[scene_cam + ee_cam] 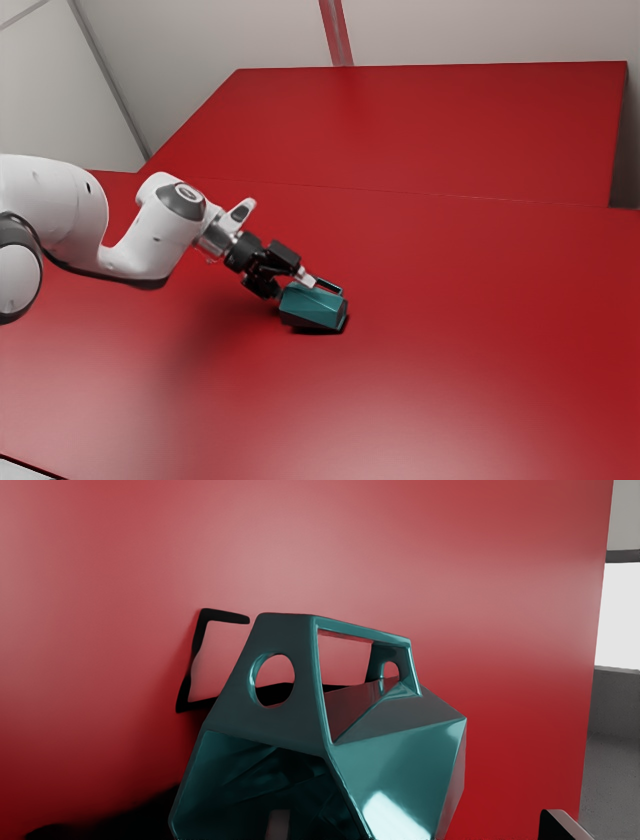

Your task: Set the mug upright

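Glossy white robot arm (pixel 75 210) with smooth, rounded links, dark grey joint cap (pixel 182 200) bearing a pale oval marking, black trim along the underside, silvery metallic wrist section (pixel 216 236), angular black two-finger gripper (pixel 293 286), pale fingertips (pixel 279 825)

The mug (pixel 313 308) lies on its side on the surface (pixel 470 320), well in from the edges, its handle (pixel 329 284) toward the far edge. The claw (pixel 290 285) is at the mug, on the side toward the exterior view's left. One fingertip (pixel 278 825) is in the mug's mouth, the other outside, beside the mug. Behind the surface's far edge lies another flat top (pixel 430 125).
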Controlling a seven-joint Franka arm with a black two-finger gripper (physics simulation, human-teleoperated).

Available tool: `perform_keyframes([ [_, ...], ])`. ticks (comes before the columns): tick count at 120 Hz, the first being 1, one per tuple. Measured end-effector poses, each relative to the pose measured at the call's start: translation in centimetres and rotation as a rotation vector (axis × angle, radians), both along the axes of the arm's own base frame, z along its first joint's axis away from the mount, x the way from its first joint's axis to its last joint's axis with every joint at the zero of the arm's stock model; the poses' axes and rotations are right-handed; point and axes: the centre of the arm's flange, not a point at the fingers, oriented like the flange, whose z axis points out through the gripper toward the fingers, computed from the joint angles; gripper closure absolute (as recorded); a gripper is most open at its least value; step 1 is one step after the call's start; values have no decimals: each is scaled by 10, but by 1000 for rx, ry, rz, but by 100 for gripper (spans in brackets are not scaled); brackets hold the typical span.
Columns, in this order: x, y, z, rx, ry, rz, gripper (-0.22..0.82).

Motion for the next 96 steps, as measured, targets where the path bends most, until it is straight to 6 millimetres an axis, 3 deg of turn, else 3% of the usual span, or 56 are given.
perform_keyframes([
  [14, 0, 2, 2, -8, -17, -13, 46],
  [31, 1, 1, 9, -19, -38, -34, 64],
  [73, -3, -4, 25, -54, -66, -82, 76],
  [96, -10, -4, 63, -69, -110, -126, 77],
])
